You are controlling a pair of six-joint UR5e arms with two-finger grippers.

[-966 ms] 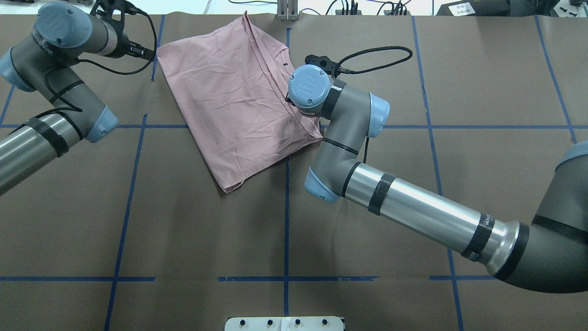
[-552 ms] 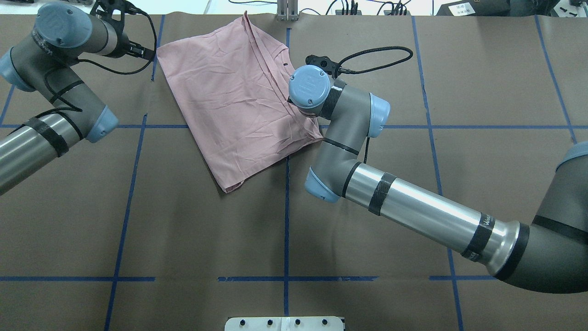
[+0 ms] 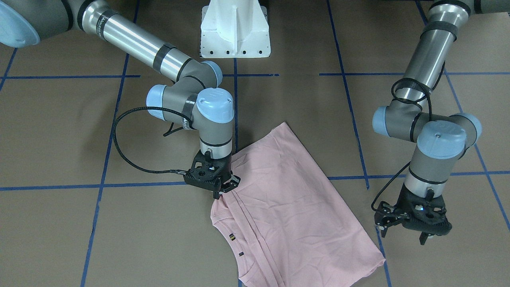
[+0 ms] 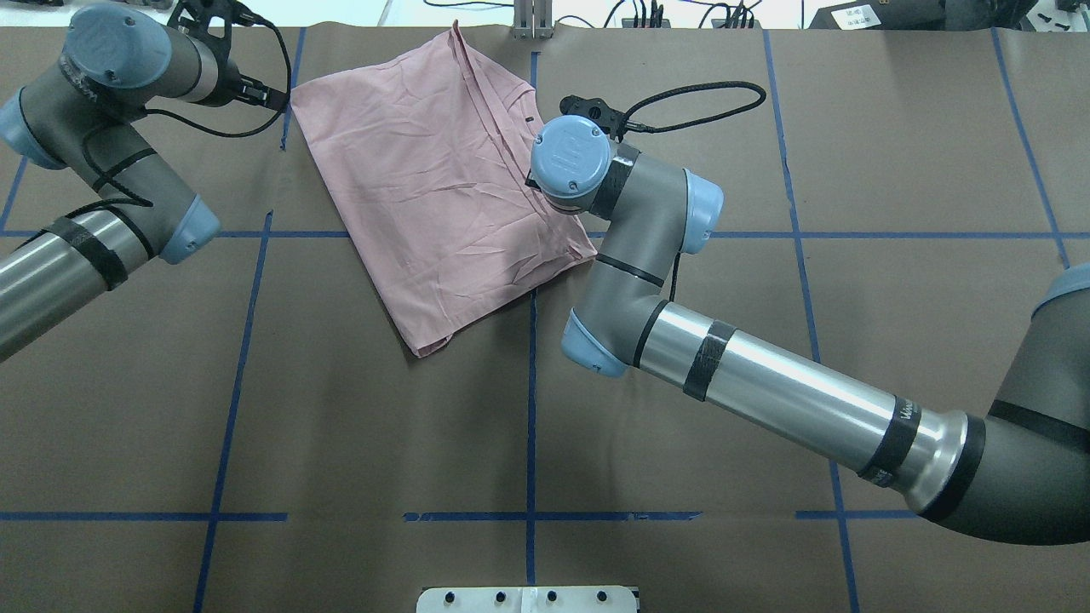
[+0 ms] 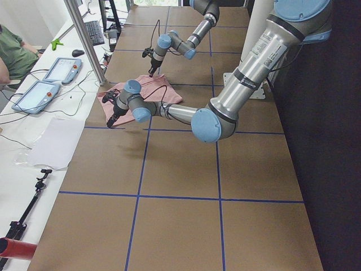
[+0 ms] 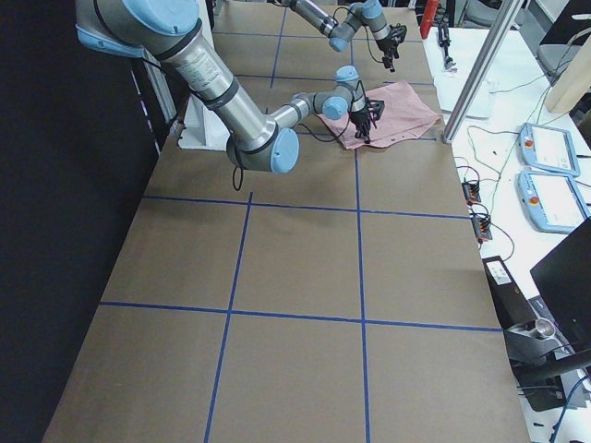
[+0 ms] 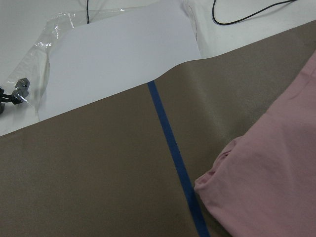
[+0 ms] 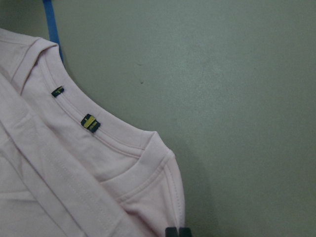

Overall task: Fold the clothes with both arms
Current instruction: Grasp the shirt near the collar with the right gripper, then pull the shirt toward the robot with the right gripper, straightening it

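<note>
My right fingers (image 3: 220,194) pinch the T-shirt (image 3: 287,207) at its edge; a shallow grip could slip or lift one layer. My left fingers (image 3: 422,238) are open, off the cloth.

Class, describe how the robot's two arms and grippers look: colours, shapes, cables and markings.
Both the left arm and the right arm are shiny silver tubes joined by grey elbow housings with round light-blue caps. Black bands ring the tubes, and a black cable loops to each wrist. The left gripper and the right gripper are black, with short two-finger jaws.
</note>
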